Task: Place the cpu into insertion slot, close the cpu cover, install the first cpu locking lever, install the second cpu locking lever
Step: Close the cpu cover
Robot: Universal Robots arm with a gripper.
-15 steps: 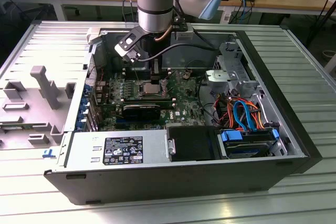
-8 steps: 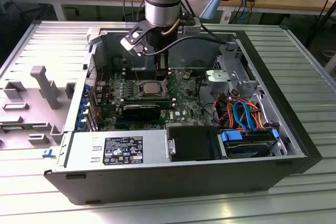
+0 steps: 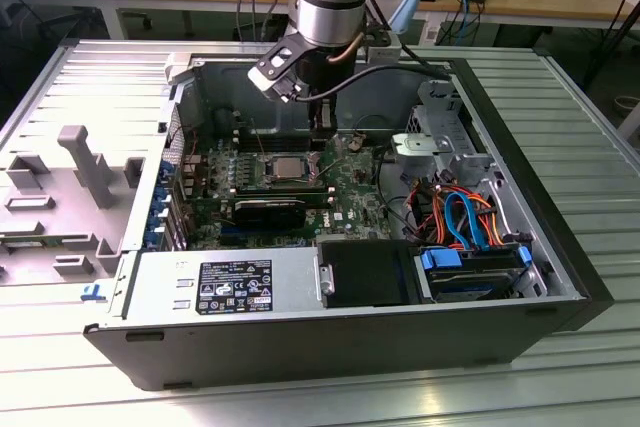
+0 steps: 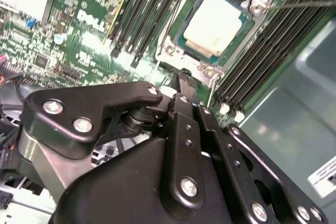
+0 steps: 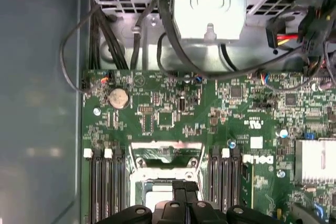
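Nearest the wrist cameras is the black, link-armed gripper. Its two fingers are pressed together with nothing between them, and its tip hangs just beside the near edge of the socket. Beyond the tip, the small flat square cpu with the silvery-tan metal face already lies in the square, silver-rimmed insertion slot in the green circuit board. In the first wrist view the thin silvery frame of the cpu cover seems to stand raised at the far side of the slot, so I judge that closing the cover is the step in hand. To do it well, the closed fingertips should bear on the frame's metal and never on the chip's face. The plate should come down flat over a chip that sits level. The tip should also keep away from the wire levers and the neighbouring sockets. By count there are one cpu, one slot and one cover. There are two thin wire levers as far as I can tell, one jutting out unlatched and one along the opposite side. Two banks of long black memory slots flank the socket. Farther off sit one round silver coin battery and one grey sheet-metal drive cage.
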